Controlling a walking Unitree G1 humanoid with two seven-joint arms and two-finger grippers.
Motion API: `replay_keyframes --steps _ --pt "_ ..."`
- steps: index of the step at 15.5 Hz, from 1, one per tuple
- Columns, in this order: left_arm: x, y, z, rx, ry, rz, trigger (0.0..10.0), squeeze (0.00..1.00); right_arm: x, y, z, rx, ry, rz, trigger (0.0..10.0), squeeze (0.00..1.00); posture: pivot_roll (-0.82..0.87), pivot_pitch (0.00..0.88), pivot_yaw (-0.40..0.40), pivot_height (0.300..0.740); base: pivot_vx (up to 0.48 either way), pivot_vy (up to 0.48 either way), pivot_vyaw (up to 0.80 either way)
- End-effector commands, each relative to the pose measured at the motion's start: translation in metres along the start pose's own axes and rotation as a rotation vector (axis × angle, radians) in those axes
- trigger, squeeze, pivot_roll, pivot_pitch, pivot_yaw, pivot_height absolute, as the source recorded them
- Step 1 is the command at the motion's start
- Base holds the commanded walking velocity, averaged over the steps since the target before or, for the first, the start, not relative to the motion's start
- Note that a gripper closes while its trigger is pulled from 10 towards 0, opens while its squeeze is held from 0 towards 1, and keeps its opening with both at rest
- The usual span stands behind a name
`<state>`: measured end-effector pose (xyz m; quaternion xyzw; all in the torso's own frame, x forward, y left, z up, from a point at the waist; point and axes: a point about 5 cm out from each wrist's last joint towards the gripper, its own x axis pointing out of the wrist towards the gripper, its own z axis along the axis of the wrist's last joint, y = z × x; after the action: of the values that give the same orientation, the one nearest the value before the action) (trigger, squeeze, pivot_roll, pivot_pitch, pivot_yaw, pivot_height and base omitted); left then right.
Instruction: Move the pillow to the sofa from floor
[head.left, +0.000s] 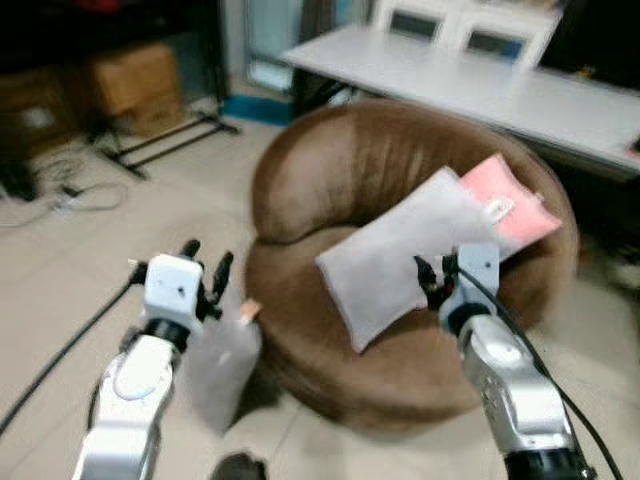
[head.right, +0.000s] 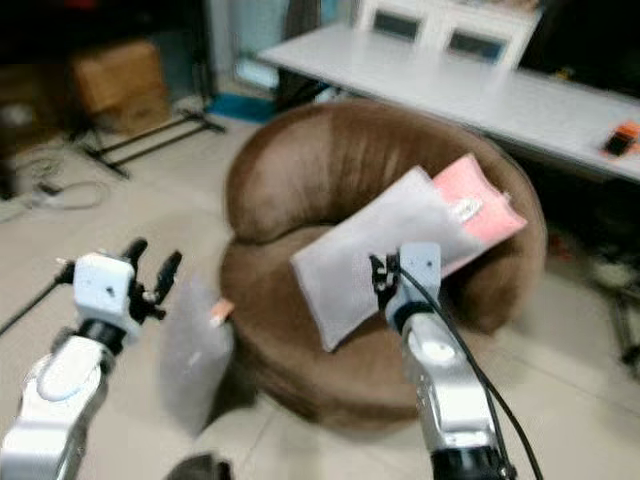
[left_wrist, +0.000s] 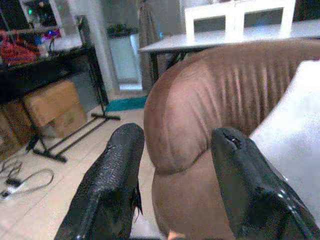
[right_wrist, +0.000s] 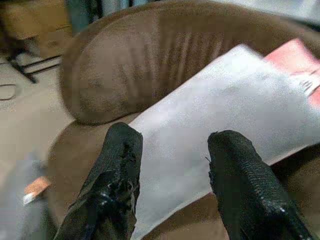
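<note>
Tiled floor (head.left: 60, 250), round brown sofa (head.left: 340, 170). Grey pillow (head.left: 410, 255) lies on sofa seat, overlapping pink pillow (head.left: 515, 205). Second grey pillow (head.left: 222, 365) on floor, leaning against sofa front edge. Left claw (head.left: 205, 262) released above it; right claw (right_wrist: 172, 150) released over seat pillow.

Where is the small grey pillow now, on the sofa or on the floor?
On the floor: the small grey pillow leans upright against the round brown sofa, below the open left gripper.

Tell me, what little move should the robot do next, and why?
Probably lower the left gripper toward the grey pillow leaning against the sofa on the floor. Its jaws are open and empty, just above that pillow, while another grey pillow already lies on the seat by the right gripper.
</note>
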<state>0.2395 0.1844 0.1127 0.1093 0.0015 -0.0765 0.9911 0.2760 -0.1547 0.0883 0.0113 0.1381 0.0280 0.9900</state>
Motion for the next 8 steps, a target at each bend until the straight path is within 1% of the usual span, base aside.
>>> replay_keyframes --steps 1,3,8 --pt "0.0046 0.0015 0.0049 0.011 -0.014 0.006 10.0 0.0 0.0011 -0.0032 0.0036 -0.003 -0.003 -0.007 10.0 0.0 0.03 0.0 -0.071 0.74 0.0 0.259 0.0" --pt "0.0049 0.0018 0.0047 0.007 -0.014 0.012 10.0 0.0 0.0013 -0.0024 0.0032 -0.005 0.001 -0.003 10.0 0.0 0.03 0.0 -0.071 0.74 0.0 0.304 0.0" --pt "0.005 0.0021 0.0046 0.003 -0.014 0.017 10.0 0.0 0.0013 -0.001 0.0035 -0.008 0.002 0.008 10.0 0.0 0.03 0.0 -0.072 0.74 0.0 0.364 0.0"
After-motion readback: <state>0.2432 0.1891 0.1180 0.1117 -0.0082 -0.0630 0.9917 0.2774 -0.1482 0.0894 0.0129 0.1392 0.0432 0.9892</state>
